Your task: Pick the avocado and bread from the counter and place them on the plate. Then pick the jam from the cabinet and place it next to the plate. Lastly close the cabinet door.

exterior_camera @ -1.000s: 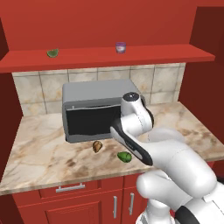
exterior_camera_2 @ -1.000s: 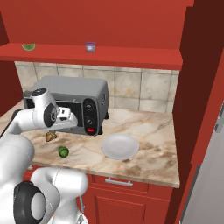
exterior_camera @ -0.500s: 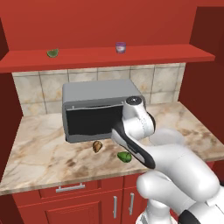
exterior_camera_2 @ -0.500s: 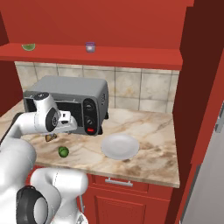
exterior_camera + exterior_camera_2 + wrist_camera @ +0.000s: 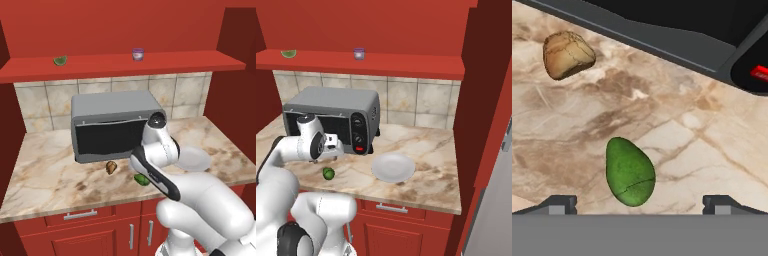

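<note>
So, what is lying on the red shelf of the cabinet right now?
On the shelf stand the purple jam near the middle and a pale green wedge toward the left end. The far right end of the shelf is cut off by the red side wall in the right base view.

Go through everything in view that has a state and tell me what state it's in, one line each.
gripper: jaws wide open, holding nothing, hovering above the avocado.
avocado: lying on the counter, not gripped.
bread: on the counter, apart from the avocado.
plate: on the counter, nothing on it.
jam: upright on the cabinet shelf.
toaster oven: door shut.
</note>
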